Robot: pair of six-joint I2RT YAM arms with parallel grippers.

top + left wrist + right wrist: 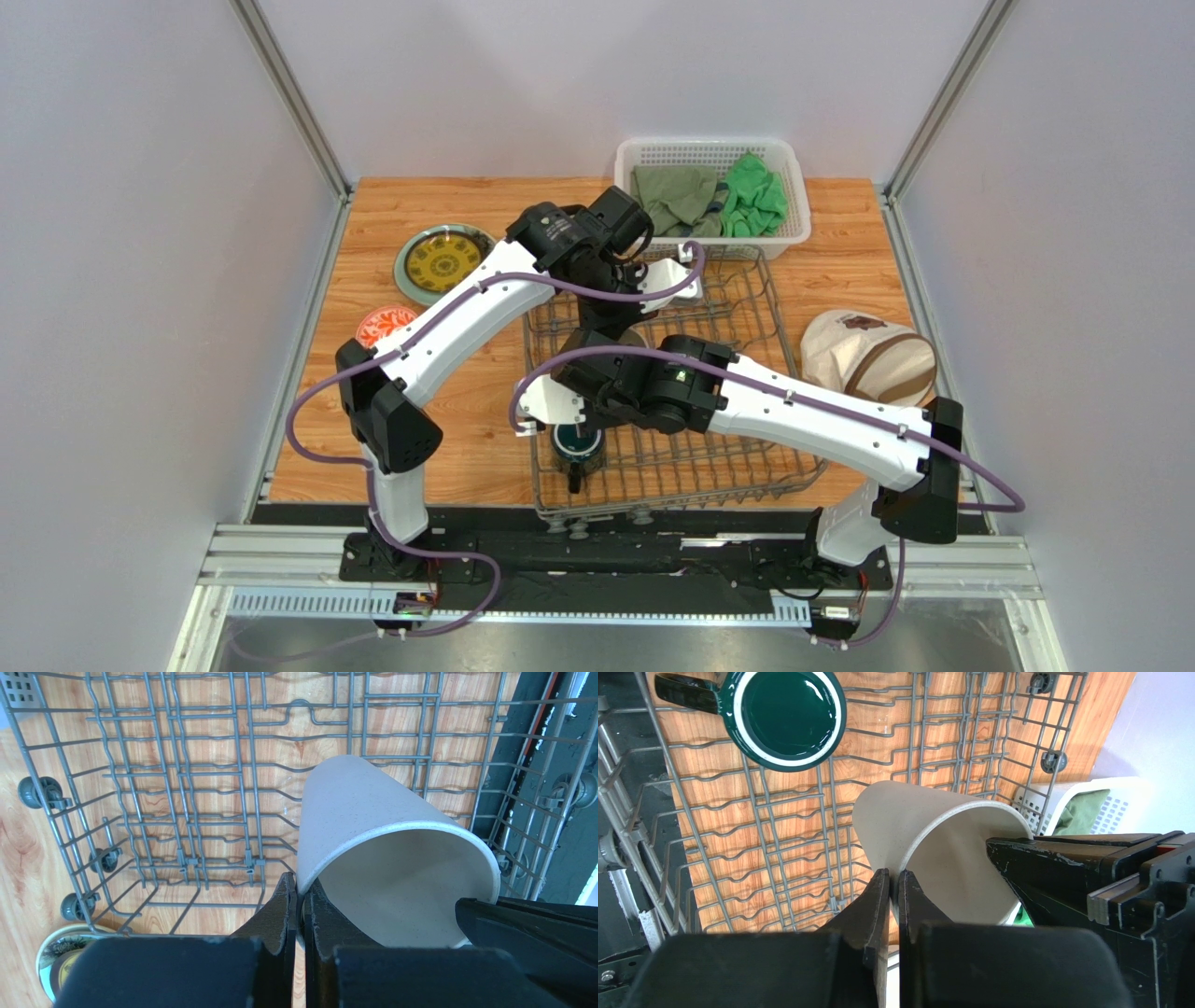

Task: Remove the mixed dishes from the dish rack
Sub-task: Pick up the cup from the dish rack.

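Observation:
The tall beige cup point(379, 833) is held tilted above the grey wire dish rack point(175, 812), mouth toward both wrist cameras. My left gripper point(302, 889) is shut on its rim, one finger inside and one outside. My right gripper point(894, 878) is shut on the same cup point(927, 833) at another part of the rim. In the top view both grippers meet over the rack point(744, 448) and hide the cup. The dark teal mug point(787, 714) stands upside down in the rack's near left corner point(577, 443). The yellow-and-green plate point(442, 262) and the red-and-white bowl point(382, 325) lie on the table left of the rack.
A white mesh basket point(713, 154) with green cloths point(751, 196) stands behind the rack. A beige cap-like fabric thing point(867, 357) lies right of the rack. The two arms cross closely over the rack's left half.

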